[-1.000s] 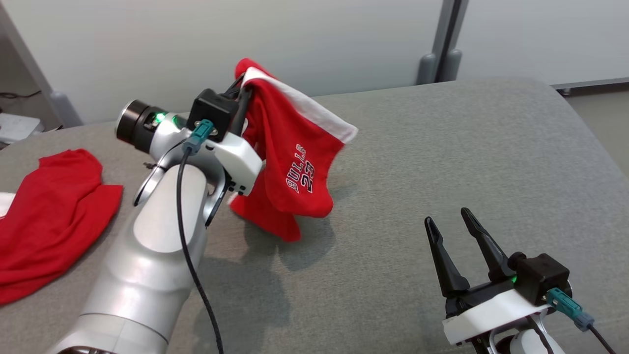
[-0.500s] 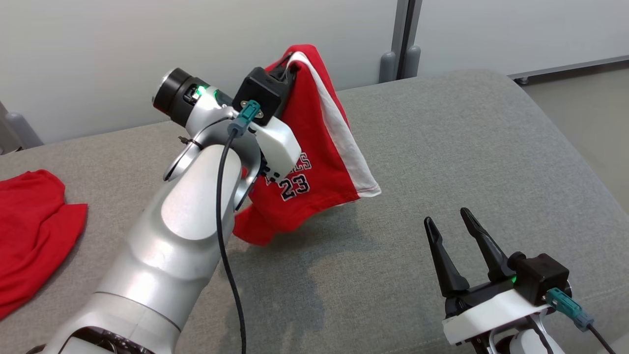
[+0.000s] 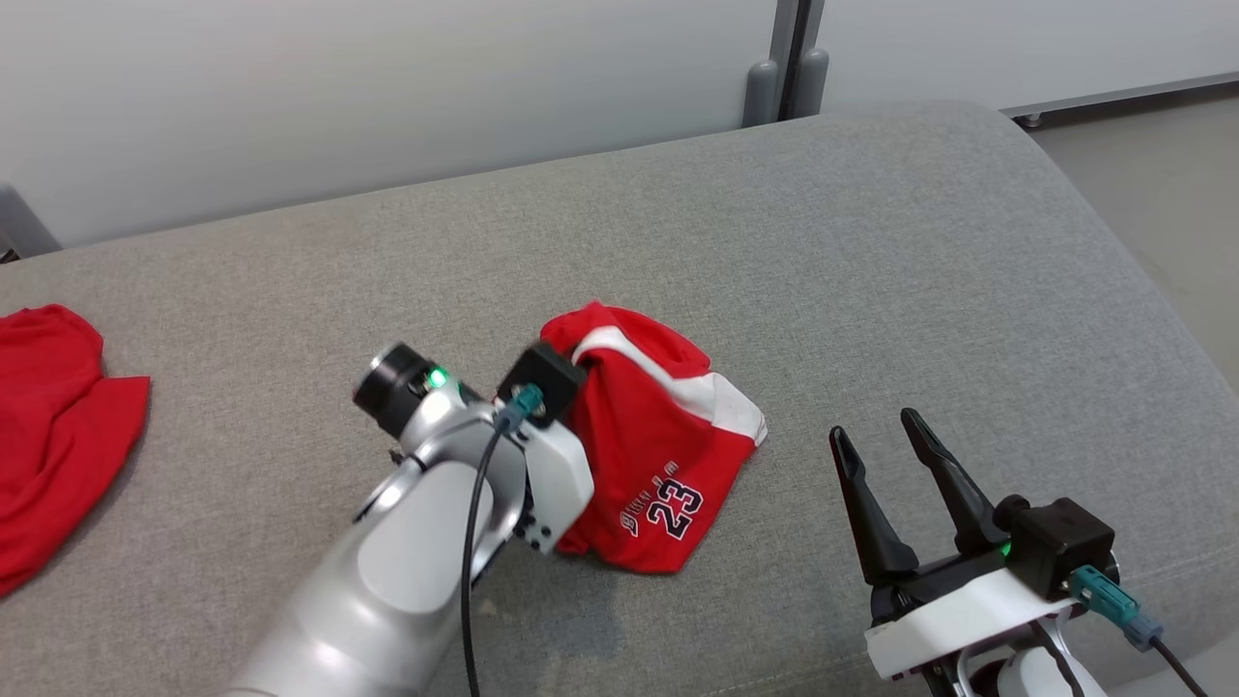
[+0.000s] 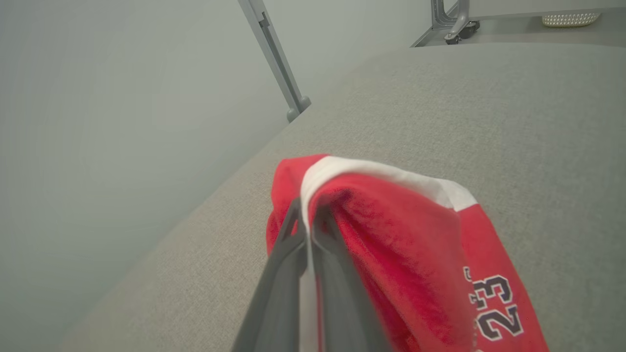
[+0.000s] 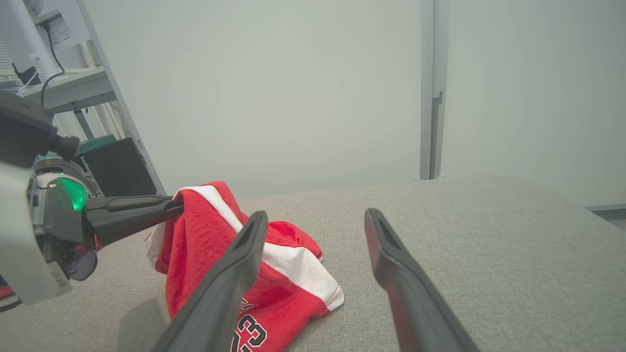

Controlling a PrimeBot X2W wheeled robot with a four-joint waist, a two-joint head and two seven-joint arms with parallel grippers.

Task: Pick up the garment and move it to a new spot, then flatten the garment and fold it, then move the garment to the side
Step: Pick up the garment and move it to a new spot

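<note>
Head view, centre of the frame: the red garment (image 3: 658,455) sits in a crumpled heap on the grey fabric-covered desk (image 3: 871,242), with a white band crossing its upper part and a dark "23" printed near its lower edge. The left claw (image 3: 579,354) reaches in from the lower left on its silver arm. Its two dark fingers are pressed together on the garment's bunched top edge, right where the white band begins. The left wrist view shows the cloth folded over those fingertips and draping away to the lower right of that frame. In the right wrist view the pinched edge stands raised at the left of the frame, while the rest of the garment slopes down to rest on the desk. The right claw (image 3: 874,428) sits at the lower right of the head view, its fingers spread apart, clear of the garment and to its right. A second red cloth (image 3: 58,426) lies at the left edge of the head view, and a grey post (image 3: 794,48) rises against the pale wall at the top.
</note>
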